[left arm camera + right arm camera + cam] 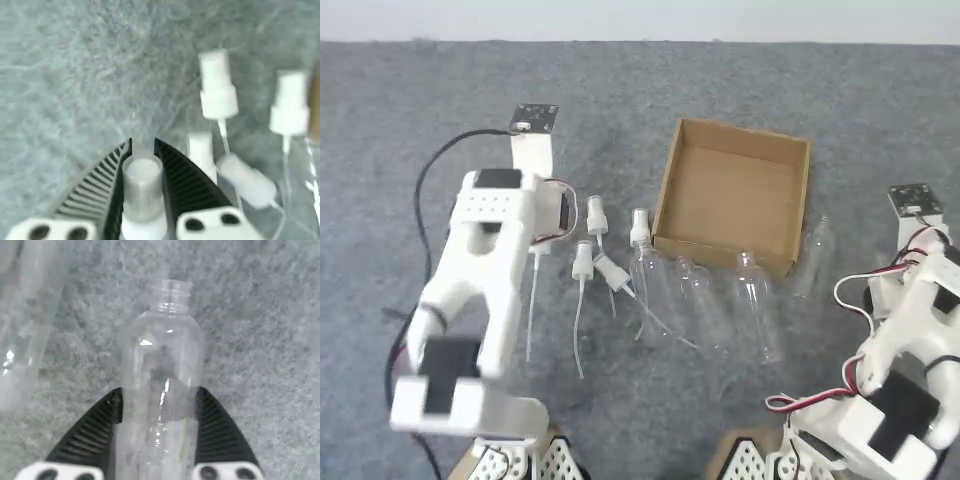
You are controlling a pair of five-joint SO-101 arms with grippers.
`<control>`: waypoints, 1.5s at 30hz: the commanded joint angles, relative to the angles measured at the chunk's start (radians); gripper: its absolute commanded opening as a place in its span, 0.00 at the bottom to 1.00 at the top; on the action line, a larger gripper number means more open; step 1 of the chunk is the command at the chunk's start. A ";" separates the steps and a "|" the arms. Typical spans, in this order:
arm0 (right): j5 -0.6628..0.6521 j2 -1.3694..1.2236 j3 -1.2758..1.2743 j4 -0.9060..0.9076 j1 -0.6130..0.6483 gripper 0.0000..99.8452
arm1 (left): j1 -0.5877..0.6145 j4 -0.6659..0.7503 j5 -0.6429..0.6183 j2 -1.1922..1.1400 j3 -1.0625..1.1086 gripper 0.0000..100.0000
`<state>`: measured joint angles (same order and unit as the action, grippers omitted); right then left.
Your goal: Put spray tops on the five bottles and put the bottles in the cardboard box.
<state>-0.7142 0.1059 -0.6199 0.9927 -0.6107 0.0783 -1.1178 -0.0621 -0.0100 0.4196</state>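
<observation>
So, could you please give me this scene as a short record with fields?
left gripper: shut on a spray top
right gripper: opening over a bottle
box: empty
other tops: left of the box
other bottles: lying between box and arms

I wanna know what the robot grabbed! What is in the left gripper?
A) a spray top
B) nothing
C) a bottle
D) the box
A: in the left wrist view the left gripper is shut on a white spray top, which sits between its black fingers.
</observation>
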 commanded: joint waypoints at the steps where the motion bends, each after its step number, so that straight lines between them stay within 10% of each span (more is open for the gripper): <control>1: 0.014 0.044 0.078 0.039 -0.010 0.20 | -0.006 -0.011 0.052 0.279 0.125 0.01; 30: -0.038 -0.321 0.446 0.180 0.045 0.23 | -0.005 0.130 0.084 0.554 0.466 0.01; 45: -0.040 -0.243 0.450 0.255 0.022 0.00 | -0.005 0.126 0.077 0.562 0.464 0.01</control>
<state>-0.7449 -0.2746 -0.2286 1.1753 -0.5723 0.0798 -1.0150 0.0115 0.5056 0.8907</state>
